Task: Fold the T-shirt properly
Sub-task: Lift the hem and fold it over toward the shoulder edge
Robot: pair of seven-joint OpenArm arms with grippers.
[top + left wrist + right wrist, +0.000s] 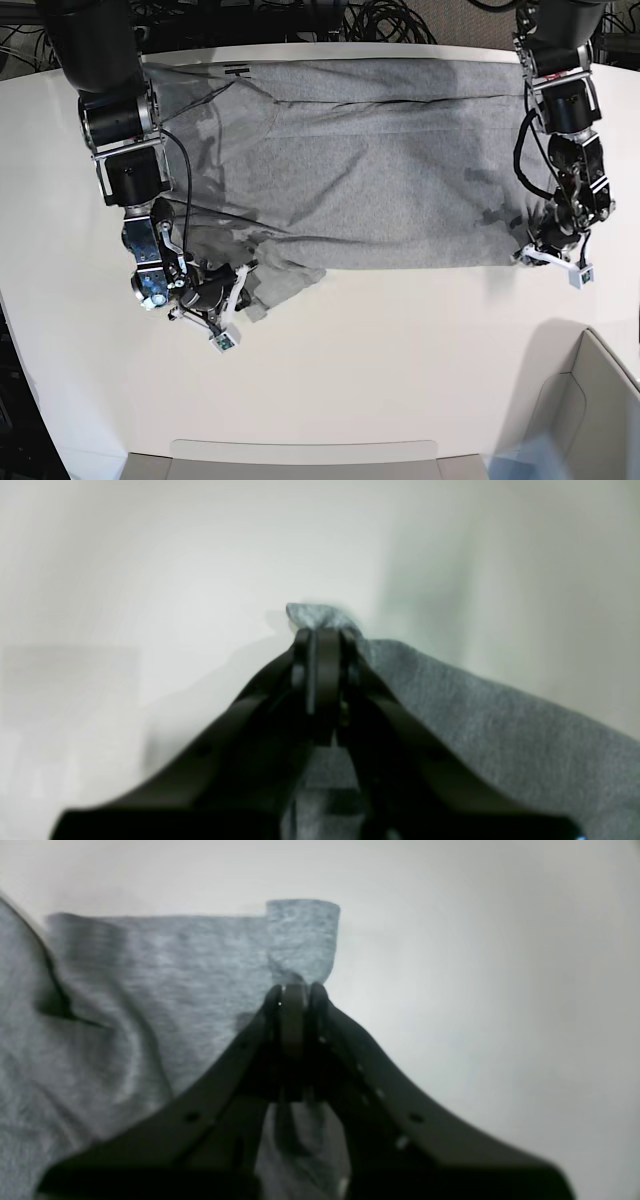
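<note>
The heather-grey T-shirt [370,170] lies spread, plain side up, across the far half of the white table [400,350]. Its near-left part is bunched and wrinkled. My right gripper [240,280] sits at that bunched near-left edge. In the right wrist view the right gripper [295,988] is shut on a fold of the T-shirt [165,970], and a small flap stands beyond the tips. My left gripper [528,252] is at the shirt's near-right corner. In the left wrist view the left gripper [322,630] is shut on that corner of the T-shirt [500,715].
A grey bin [590,410] stands at the table's near-right corner. A pale tray edge [300,458] runs along the front. Dark cables [380,15] lie behind the table's far edge.
</note>
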